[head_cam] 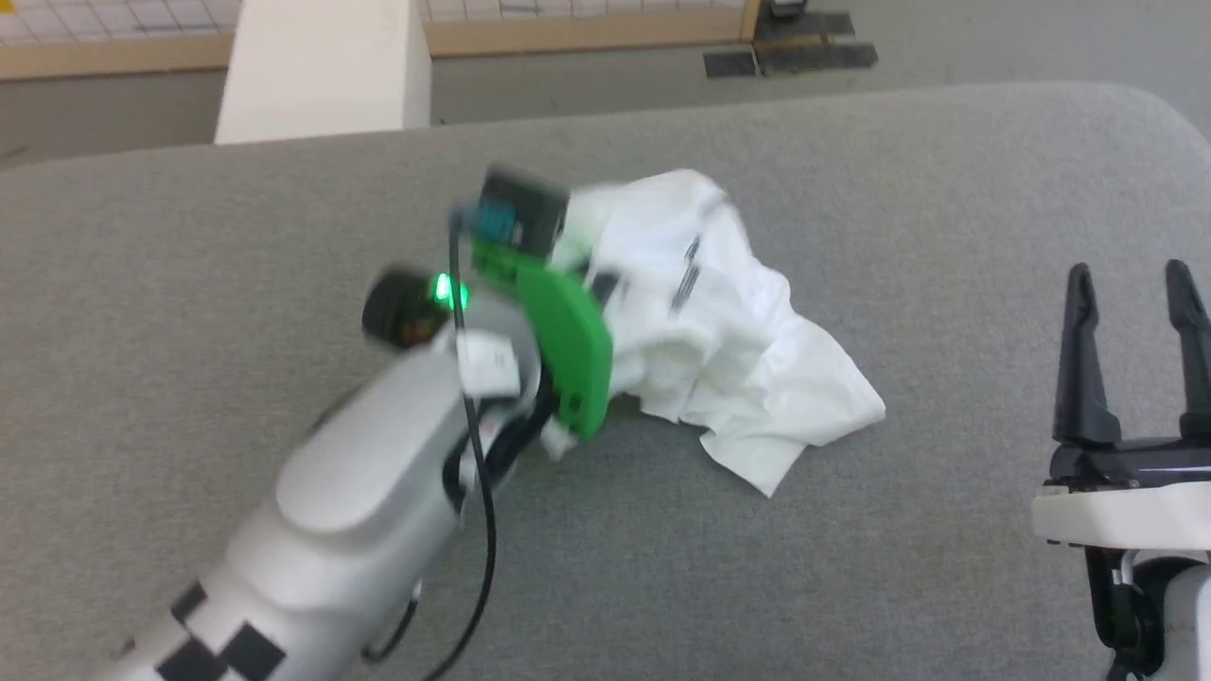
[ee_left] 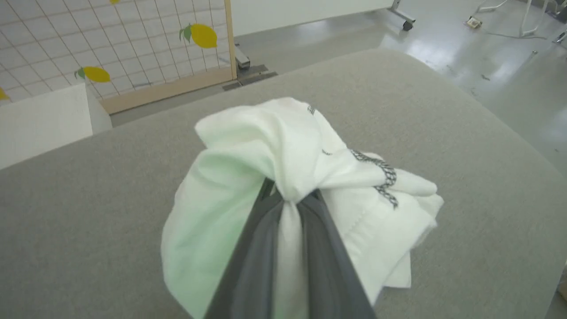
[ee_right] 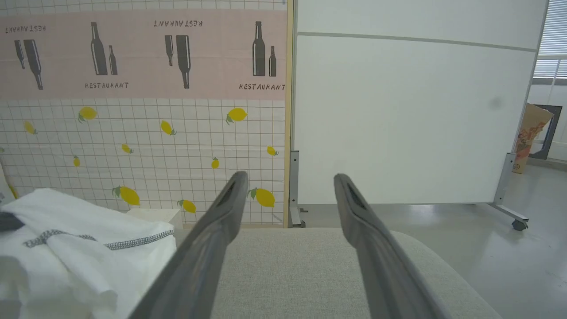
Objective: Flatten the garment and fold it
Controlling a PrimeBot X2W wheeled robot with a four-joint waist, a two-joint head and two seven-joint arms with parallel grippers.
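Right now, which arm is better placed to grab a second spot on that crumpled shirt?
Probably the right: the right gripper stands open beside the shirt; the left gripper is shut on it.

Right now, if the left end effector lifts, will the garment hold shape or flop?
Probably flops: the garment bunches into a thin twist where the left end effector pinches it, the rest sagging in soft folds. Likely light; the fabric looks thin. It may drag, not slide, on the cloth-like grey surface.
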